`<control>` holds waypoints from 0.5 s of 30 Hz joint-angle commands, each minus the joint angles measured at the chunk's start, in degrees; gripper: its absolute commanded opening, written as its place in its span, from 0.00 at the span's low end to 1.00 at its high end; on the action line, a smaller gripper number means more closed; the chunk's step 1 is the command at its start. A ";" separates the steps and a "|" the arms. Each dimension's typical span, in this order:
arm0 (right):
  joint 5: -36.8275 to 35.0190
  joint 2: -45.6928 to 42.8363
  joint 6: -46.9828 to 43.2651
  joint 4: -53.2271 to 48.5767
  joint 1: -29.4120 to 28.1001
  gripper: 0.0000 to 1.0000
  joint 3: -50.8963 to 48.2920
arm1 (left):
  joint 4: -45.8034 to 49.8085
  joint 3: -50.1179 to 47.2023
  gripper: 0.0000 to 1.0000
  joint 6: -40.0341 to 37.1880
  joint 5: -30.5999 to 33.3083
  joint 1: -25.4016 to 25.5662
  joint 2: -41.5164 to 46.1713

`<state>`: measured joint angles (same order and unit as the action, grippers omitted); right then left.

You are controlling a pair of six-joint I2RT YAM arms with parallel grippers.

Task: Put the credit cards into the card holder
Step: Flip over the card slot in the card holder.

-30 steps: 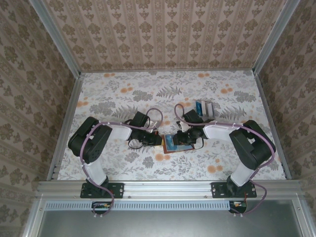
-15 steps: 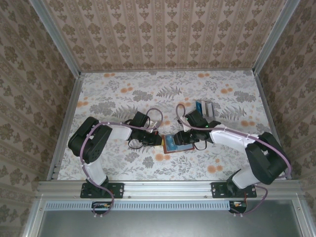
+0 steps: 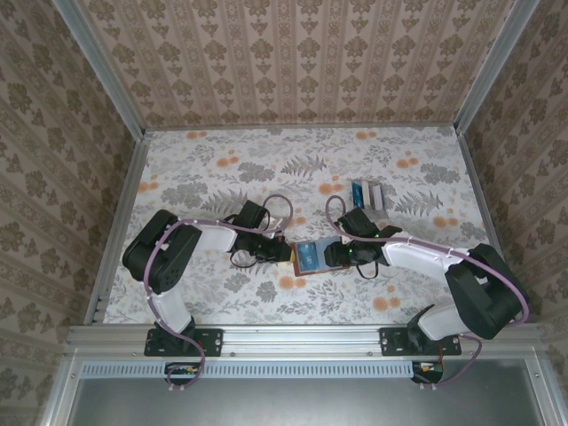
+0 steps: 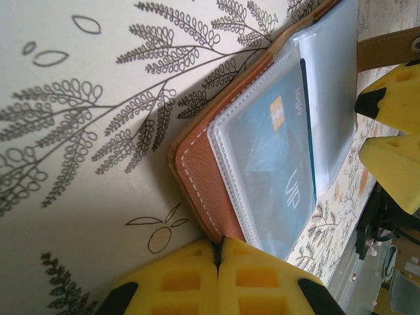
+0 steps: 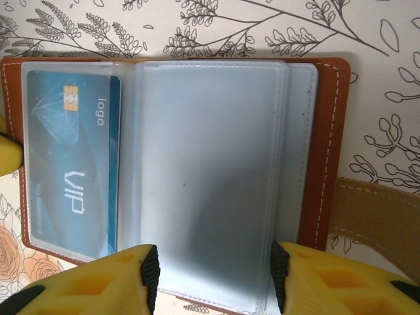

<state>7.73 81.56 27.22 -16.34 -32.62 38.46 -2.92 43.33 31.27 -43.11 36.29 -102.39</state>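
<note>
The card holder [image 3: 312, 257] lies open on the floral table, brown leather with clear sleeves [image 5: 210, 164]. A blue credit card [image 5: 72, 164] marked VIP sits in its left sleeve, and it also shows in the left wrist view as the blue card [image 4: 275, 164]. My left gripper [image 4: 220, 248] is shut on the card holder's leather edge [image 4: 197, 170]. Over the near edge of the middle sleeve, my right gripper [image 5: 213, 279] stands open with nothing between its fingers. More credit cards [image 3: 366, 193] lie in a small pile behind the right gripper [image 3: 344, 252].
The holder's tan closing strap [image 5: 374, 216] sticks out to the right on the table. Patterned walls enclose the table on three sides, with a metal rail [image 3: 302, 335] along the near edge. Both arms meet at the table's middle.
The right gripper has opened wider and drawn slightly right over the card holder, its elbow swinging out to the right. The left gripper has held its grip unmoved.
</note>
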 commanded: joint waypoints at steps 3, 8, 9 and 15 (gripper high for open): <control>1.59 2.50 1.49 2.08 0.28 0.48 -0.96 | 4.77 -1.71 0.00 -2.06 4.88 1.68 -4.55; 3.36 2.12 1.76 3.78 0.01 0.39 -0.88 | 4.05 -2.48 0.00 -1.58 4.97 1.68 -4.04; 3.30 1.75 1.53 3.84 0.01 0.37 -1.05 | 4.67 -2.14 0.00 -1.94 4.97 1.68 -4.26; 2.59 0.06 0.68 2.39 0.01 0.29 -0.75 | 4.63 -2.30 0.00 -1.85 5.15 1.68 -4.16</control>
<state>9.45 83.18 28.42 -13.45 -32.51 38.26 -2.83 43.40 31.29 -43.09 36.29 -102.39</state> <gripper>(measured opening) 0.294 0.043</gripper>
